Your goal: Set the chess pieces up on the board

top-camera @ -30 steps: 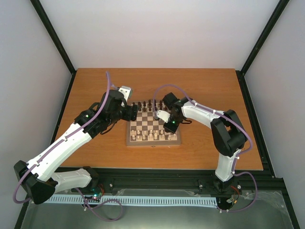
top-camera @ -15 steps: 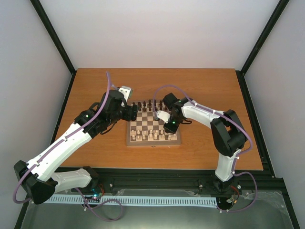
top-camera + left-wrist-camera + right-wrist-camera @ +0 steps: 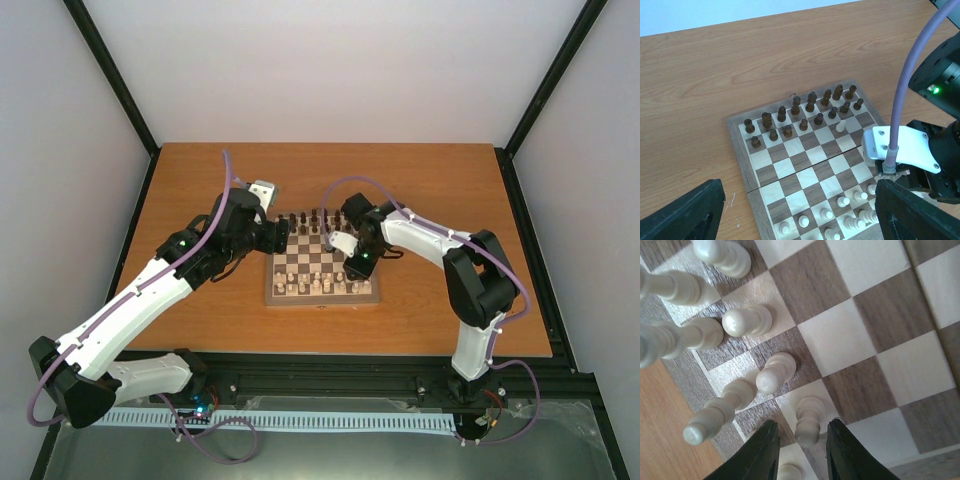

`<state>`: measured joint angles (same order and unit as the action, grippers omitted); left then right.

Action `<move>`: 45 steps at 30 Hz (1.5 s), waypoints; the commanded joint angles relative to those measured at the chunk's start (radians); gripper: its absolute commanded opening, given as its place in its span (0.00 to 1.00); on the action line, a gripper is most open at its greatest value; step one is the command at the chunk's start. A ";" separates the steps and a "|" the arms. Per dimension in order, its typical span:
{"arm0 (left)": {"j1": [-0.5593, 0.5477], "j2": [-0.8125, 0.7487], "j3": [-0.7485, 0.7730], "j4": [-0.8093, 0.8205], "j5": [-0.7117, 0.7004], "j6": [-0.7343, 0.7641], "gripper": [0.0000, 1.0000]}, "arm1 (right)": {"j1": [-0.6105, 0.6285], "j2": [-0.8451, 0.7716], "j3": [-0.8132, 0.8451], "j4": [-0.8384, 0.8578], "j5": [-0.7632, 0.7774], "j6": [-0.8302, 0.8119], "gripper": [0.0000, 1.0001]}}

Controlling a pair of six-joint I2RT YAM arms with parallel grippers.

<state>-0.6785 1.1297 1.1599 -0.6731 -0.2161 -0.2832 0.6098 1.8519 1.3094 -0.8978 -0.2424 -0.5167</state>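
The board (image 3: 322, 296) lies mid-table. Dark chess pieces (image 3: 805, 110) stand in two rows at its far side, and one cream pawn (image 3: 840, 125) stands alone beside them. Cream pieces (image 3: 850, 220) stand at the near side. My right gripper (image 3: 802, 440) is low over the board's near right corner (image 3: 352, 272). It is open, with its fingers (image 3: 765, 455) on either side of a standing cream pawn (image 3: 809, 415) and a gap at each side. My left gripper (image 3: 800, 212) is wide open and empty, above the board's left edge (image 3: 283, 233).
More cream pieces (image 3: 715, 335) crowd close to the left of the right gripper, some leaning in view. The right arm's white wrist (image 3: 900, 150) and purple cable (image 3: 905, 85) hang over the board's right side. The wooden table (image 3: 200, 170) is bounded by a black frame (image 3: 120, 90).
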 commanded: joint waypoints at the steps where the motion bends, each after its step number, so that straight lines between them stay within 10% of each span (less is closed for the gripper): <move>1: 0.013 -0.001 0.009 0.004 0.010 0.017 0.84 | -0.021 -0.043 0.085 -0.047 0.003 -0.011 0.29; 19: 0.013 -0.001 0.009 0.004 0.007 0.015 0.84 | -0.045 0.223 0.439 -0.040 0.075 0.082 0.29; 45: 0.013 -0.001 0.012 0.004 0.024 0.015 0.84 | -0.045 0.334 0.513 -0.058 0.059 0.081 0.21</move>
<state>-0.6773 1.1297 1.1599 -0.6731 -0.1993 -0.2832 0.5652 2.1799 1.8000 -0.9360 -0.1692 -0.4366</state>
